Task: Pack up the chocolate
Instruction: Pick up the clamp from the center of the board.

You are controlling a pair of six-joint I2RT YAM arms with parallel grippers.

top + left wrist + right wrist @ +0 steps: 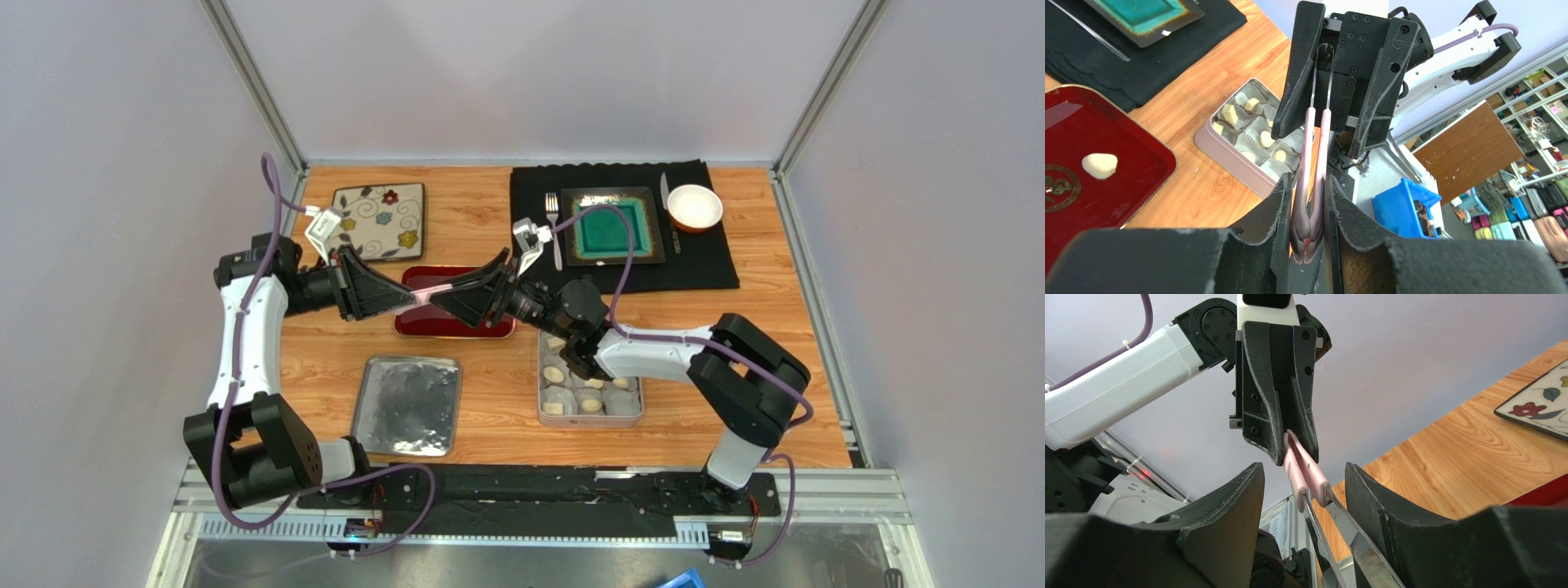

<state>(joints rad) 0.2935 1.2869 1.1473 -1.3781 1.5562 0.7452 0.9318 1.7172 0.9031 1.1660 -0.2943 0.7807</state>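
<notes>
Both arms meet in mid-air over the red tray (pixel 417 326), fingertips facing each other.

Left gripper (pixel 1309 184): nearly closed, clamped on the pink tips of the tongs (pixel 1318 141). The tongs run straight out from it toward the right gripper (pixel 1304 471).

Right gripper: fingers stand apart on either side of the tongs' metal arms. In the right wrist view there is a clear gap on at least one side, so it has no firm hold.

Chocolate (pixel 1099 165): one cream lump lies on the red tray, below both grippers and off to the left in the left wrist view. It is well apart from the fingers and touches nothing but the tray.

Other pieces (pixel 1229 113) sit in white paper cups (pixel 1250 139) in the silver tin (pixel 1223 154). The tin stands on the bench (pixel 1204 184) beside the tray, under the right arm's forearm in the top view.
</notes>
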